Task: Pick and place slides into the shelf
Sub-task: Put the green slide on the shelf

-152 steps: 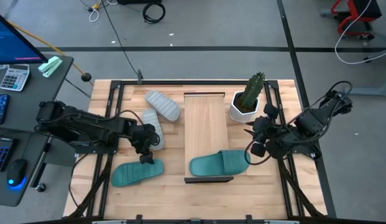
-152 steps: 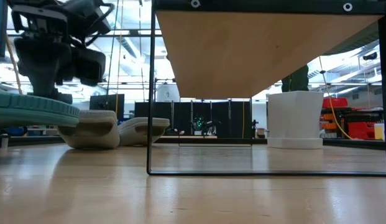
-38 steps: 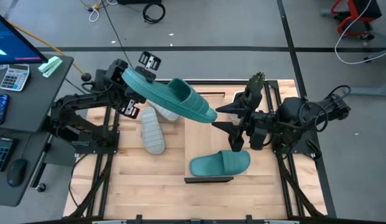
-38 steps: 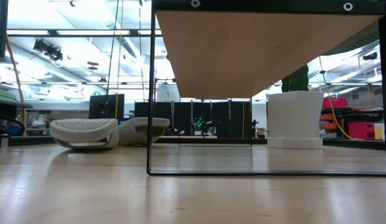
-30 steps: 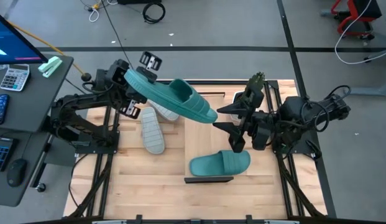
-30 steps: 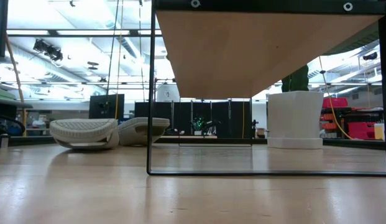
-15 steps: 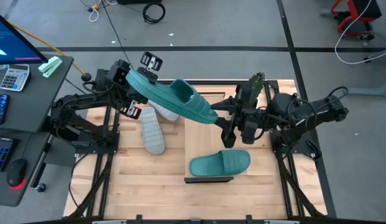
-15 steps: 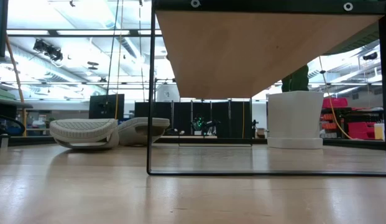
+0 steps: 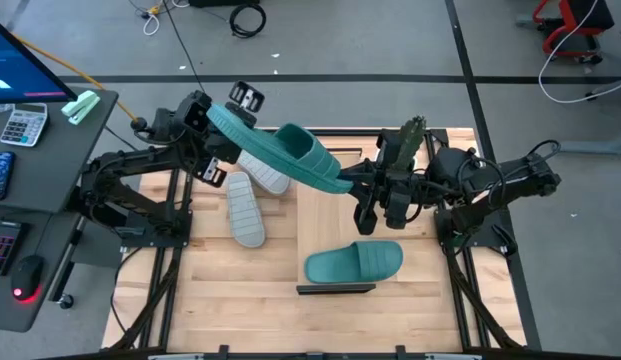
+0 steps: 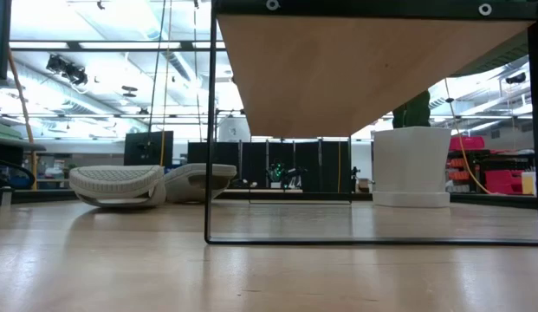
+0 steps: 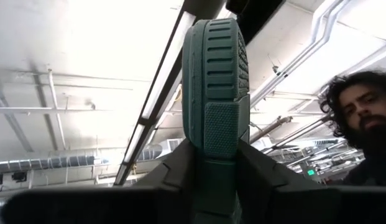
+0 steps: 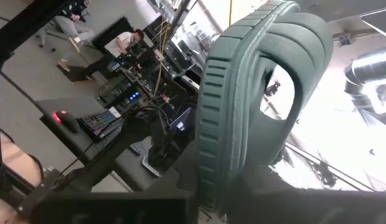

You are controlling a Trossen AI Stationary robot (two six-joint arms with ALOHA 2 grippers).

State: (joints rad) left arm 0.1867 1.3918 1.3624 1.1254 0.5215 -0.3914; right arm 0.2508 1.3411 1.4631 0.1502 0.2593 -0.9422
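In the high view my left gripper [image 9: 222, 122] is raised over the table's far left and shut on a teal slide [image 9: 285, 158]. This slide slants down toward the right. Its toe end [image 9: 338, 184] is pinched between the fingers of my right gripper [image 9: 358, 198]. The second teal slide [image 9: 355, 263] lies sole-down on the near end of the shelf [image 9: 330, 195]. Two grey slides [image 9: 246, 212] [image 9: 266, 174] lie on the table left of the shelf. They also show in the low view as grey slides [image 10: 121, 184] [image 10: 199, 179]. My left gripper pinches the teal slide's heel end [image 11: 214, 134] between its two fingers [image 11: 180, 171], one on each flat face. It comes from the table's left. The slide is lifted clear of the table and tilts, toe end lower, toward my right gripper.
A white pot [image 9: 390, 176] with a cactus stands on the table right of the shelf's far end, just behind my right arm; the low view shows the pot [image 10: 411, 165] too. The shelf's far half is bare. A person [image 11: 360, 124] shows beyond the table.
My right gripper has moved toward the table's left, up to the toe end of the raised teal slide, so that the toe now lies between its fingers. My left gripper has closed on the heel end and raised it high over the table.
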